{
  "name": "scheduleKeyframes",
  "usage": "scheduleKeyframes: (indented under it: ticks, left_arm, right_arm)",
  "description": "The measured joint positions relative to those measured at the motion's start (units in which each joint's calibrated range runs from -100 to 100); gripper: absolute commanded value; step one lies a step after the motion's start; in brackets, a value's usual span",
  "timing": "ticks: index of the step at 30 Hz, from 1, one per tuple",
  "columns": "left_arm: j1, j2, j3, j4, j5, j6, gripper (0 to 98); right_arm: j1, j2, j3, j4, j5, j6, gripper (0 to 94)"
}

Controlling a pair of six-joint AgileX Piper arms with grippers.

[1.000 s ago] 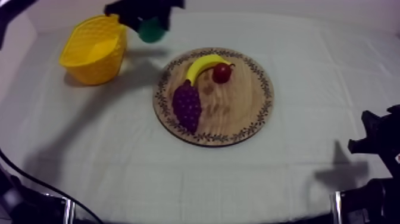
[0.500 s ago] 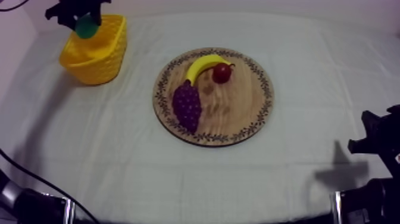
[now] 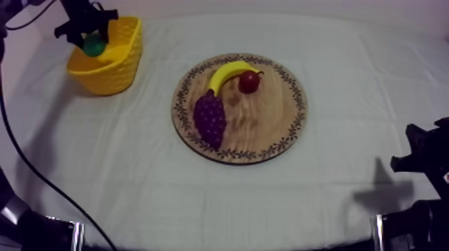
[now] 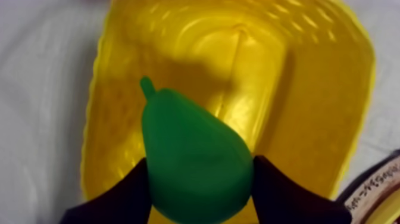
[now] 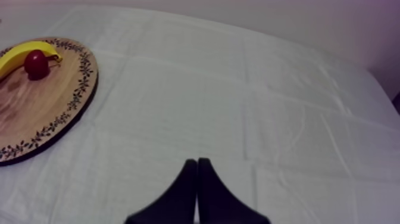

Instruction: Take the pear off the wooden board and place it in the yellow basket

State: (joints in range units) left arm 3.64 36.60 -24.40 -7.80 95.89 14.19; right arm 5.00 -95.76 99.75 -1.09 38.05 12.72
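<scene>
left gripper [image 4: 199, 179]: clamped on the pear, one black finger on each flank of its broad belly, out at the far left of the table over the basket.
pear [image 4: 193, 155]: off the board and held in the air above the open mouth of the yellow basket [image 4: 357, 89]. from where i stand i cannot tell if it has dipped below the rim.
what the next move turns on: the basket floor lies straight beneath the pear, with walls showing all round it, so letting go looks like all that is left.
long axis: it runs away from the wrist, with the stem end leading toward the basket's far wall and the fat end in the grip.
nearer arm: the left one by a long way, since it already has the fruit.
right gripper [image 5: 196, 170]: fingers pressed together in a thin wedge, nothing in them, low over bare cloth [image 5: 286, 119] beside the board.
pear, look and feel: smooth matte green, a rounded drop shape with a short nub of stem. it would probably roll a little on landing.
basket, look and feel: bright yellow plastic by the look of it, oblong, with woven-patterned walls and a smoother floor.
wooden board [image 3: 267, 113]: round, with visible grain and a dark leafy rim, mid-table and well apart from the basket.
on the board: a curved banana [image 3: 230, 71] touching a small red fruit [image 3: 249, 81], and a knobbly purple bunch of grapes [image 3: 210, 119] just below them.
</scene>
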Motion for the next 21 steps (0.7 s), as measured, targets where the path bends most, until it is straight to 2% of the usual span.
scheduleKeyframes:
  ticks: [7, 21]
  left_arm:
    - [-0.42, 5.35, -2.64, 0.87, -2.16, -0.63, 51.8]
    - [-1.16, 2.46, 0.99, 3.05, -7.20, -1.93, 71.5]
  right_arm:
    - [0.00, 0.00, 0.00, 0.00, 0.00, 0.00, 0.3]
    - [0.00, 0.00, 0.00, 0.00, 0.01, 0.03, 0.3]
